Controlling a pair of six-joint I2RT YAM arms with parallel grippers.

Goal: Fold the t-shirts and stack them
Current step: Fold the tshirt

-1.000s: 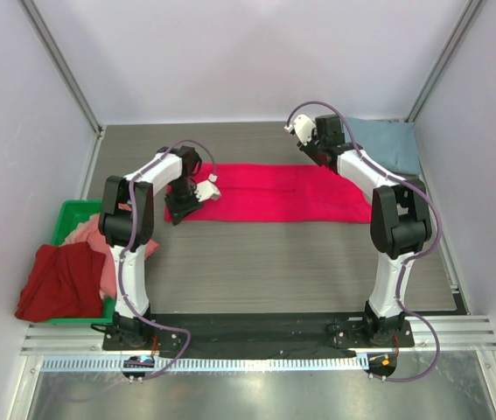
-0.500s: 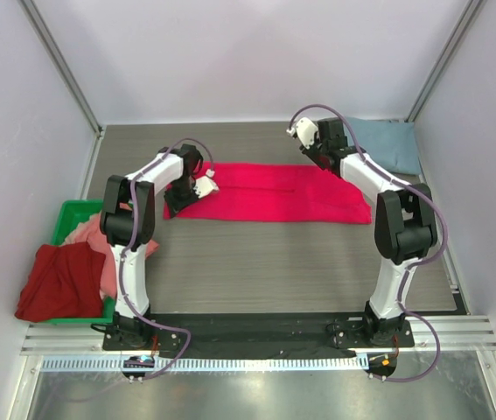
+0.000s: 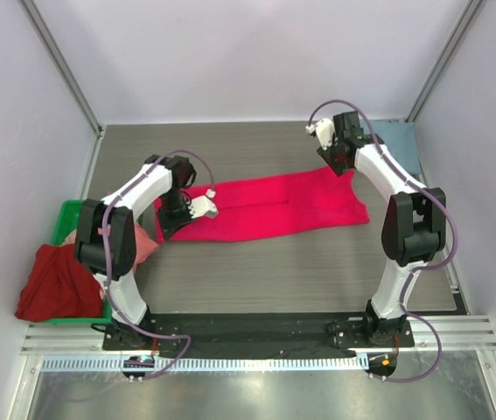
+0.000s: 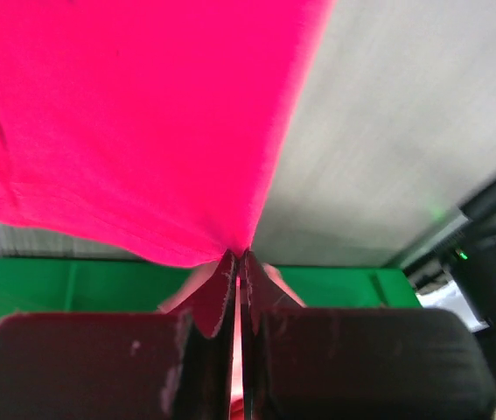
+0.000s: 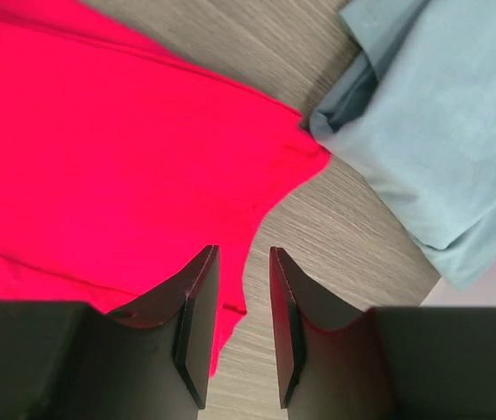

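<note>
The crimson-pink t-shirt (image 3: 274,206) is lying as a long folded strip across the middle of the worktop (image 3: 256,271), slanting from lower left to upper right in the top view.

The left pincer (image 4: 237,262) is pressing together on the strip's left corner, with a tuck of cloth caught at its tips. The right pincer (image 5: 243,254) is hanging over the strip's upper-right edge, slightly spread and gripping nothing.

Judgement: the step in hand is drawing the strip's left end toward the front, turning the strip on the worktop.

The dusty blue-grey t-shirt (image 5: 440,131) is lying at upper right, its corner just beside the crimson edge, so a careless bite risks catching it too.

At lower left, the salmon pink t-shirt (image 3: 146,248) and the dark red t-shirt (image 3: 55,280) are spilling from the green bin (image 3: 64,214), close to the left arm.
</note>
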